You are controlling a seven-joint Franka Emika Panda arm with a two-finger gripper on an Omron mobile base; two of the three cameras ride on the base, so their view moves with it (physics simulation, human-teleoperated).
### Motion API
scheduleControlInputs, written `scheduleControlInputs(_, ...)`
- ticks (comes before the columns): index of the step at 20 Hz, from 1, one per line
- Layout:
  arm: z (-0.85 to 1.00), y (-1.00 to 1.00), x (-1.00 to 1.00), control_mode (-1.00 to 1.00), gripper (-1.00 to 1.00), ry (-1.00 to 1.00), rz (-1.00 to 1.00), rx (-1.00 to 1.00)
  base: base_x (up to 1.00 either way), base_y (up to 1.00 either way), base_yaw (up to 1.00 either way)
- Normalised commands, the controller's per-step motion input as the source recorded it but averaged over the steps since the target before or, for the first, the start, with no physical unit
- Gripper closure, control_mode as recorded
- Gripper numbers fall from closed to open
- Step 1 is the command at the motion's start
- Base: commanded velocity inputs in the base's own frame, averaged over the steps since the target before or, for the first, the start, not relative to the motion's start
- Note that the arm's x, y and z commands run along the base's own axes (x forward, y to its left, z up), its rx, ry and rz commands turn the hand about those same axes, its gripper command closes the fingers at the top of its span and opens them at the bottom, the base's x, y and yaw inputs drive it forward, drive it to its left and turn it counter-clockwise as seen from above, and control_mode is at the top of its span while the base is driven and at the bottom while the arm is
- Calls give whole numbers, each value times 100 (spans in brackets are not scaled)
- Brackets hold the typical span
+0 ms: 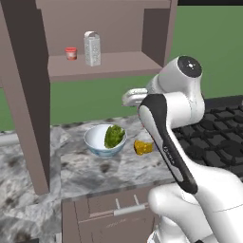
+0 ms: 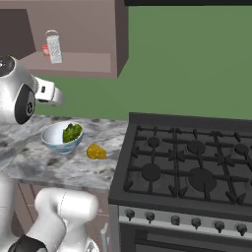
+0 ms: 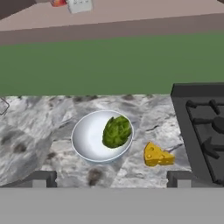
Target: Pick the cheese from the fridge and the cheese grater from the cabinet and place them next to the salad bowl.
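Observation:
The cheese [image 1: 142, 147] [image 2: 96, 152] [image 3: 156, 155], a yellow-orange wedge, lies on the marble counter just right of the salad bowl [image 1: 97, 140] [image 2: 51, 137] [image 3: 85, 138], apart from it. The cheese grater [image 1: 92, 48] [image 2: 54, 47] [image 3: 79, 5] stands upright on the shelf of the open cabinet [image 1: 118, 64] [image 2: 88, 61]. My gripper [image 3: 110, 180] hangs open and empty above the counter's front, over the bowl and below the shelf, its hand [image 1: 133, 97] [image 2: 49, 93] facing the wall. The fridge is out of view.
A small red jar [image 1: 71, 53] stands left of the grater. The open cabinet door [image 1: 26, 104] hangs down at the left. A black gas stove [image 2: 197, 162] adjoins the counter on the right. Brown drawers [image 1: 114, 209] sit below the counter.

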Motion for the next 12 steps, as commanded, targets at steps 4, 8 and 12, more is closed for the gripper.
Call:
scheduleControlInputs(4, 47, 21, 13, -100, -100, 0, 0, 16, 0, 0, 0)
scheduleControlInputs(8, 48, 21, 14, -100, -100, 0, 0, 12, 0, 0, 0)
scheduleControlInputs(12, 64, 19, 17, -100, -100, -6, 0, 1, 0, 0, 0)
